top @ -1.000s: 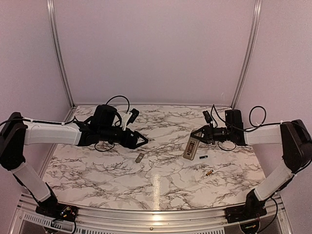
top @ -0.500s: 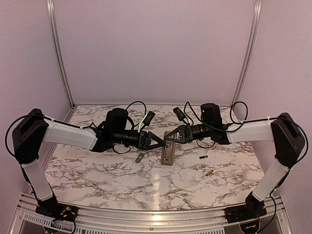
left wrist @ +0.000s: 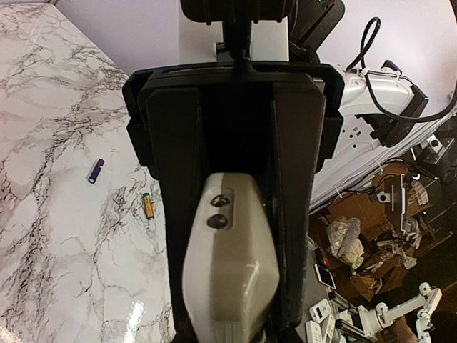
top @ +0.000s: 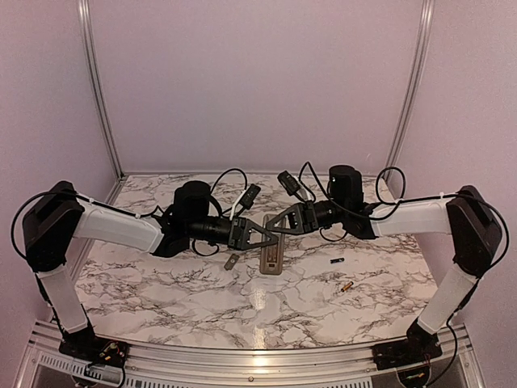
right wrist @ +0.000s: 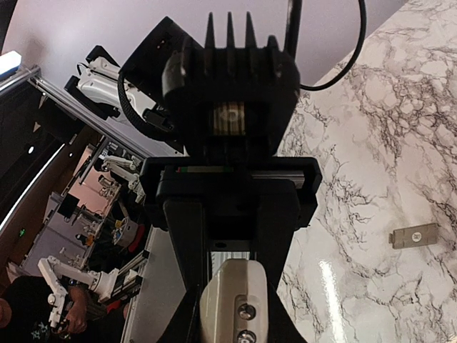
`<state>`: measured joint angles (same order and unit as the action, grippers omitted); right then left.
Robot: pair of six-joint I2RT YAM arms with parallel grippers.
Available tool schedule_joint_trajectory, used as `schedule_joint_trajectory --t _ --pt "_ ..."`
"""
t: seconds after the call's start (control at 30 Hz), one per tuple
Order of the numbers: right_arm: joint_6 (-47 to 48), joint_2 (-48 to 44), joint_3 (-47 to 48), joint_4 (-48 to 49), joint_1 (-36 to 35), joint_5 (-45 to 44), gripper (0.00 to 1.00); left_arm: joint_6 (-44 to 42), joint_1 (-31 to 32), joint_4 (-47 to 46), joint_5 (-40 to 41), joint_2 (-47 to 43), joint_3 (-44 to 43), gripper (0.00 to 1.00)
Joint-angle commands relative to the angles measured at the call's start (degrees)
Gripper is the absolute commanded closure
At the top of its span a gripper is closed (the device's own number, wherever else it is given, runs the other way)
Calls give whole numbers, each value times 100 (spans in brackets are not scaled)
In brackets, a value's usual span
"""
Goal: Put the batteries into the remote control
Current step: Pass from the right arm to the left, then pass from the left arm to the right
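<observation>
Right gripper [top: 275, 229] pinches hanging remote control [top: 272, 257].

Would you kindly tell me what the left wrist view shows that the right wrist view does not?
Only the left wrist view shows the dark battery and the gold battery, lying apart on the marble table. Only the right wrist view shows a small grey plate lying on it. Both show the remote control, its two-screw end close up.
</observation>
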<state>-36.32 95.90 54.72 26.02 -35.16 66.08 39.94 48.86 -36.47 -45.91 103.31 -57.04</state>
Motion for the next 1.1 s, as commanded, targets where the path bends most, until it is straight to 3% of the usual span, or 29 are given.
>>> schedule_joint_trajectory --t 0.0,0.13,0.33,0.37,0.47,0.57,0.9,0.97,1.07 --pt "-280 98 123 34 -123 -175 98 154 58 -477 159 45 72 94" --pt "-318 70 154 17 -115 -183 75 180 54 -554 218 -38 168 100" --pt "-82 -158 265 -423 132 -372 24 193 46 -572 274 -197 281 100" --pt "16 -212 279 -563 189 -417 22 182 38 -572 275 -216 301 100" --pt "363 -410 194 -965 340 -558 20 201 -17 -627 290 -322 373 100" --pt "562 -545 -117 -1025 327 -529 27 421 -128 -1005 337 -456 538 100" --pt "1074 -499 -225 -1297 -443 -492 39 588 -153 -1429 609 -747 717 100" --pt "980 -441 -210 -1159 -494 -474 44 644 -157 -1585 630 -786 793 100" --pt "770 -372 -229 -863 -501 -392 61 656 -150 -1755 675 -848 895 100"
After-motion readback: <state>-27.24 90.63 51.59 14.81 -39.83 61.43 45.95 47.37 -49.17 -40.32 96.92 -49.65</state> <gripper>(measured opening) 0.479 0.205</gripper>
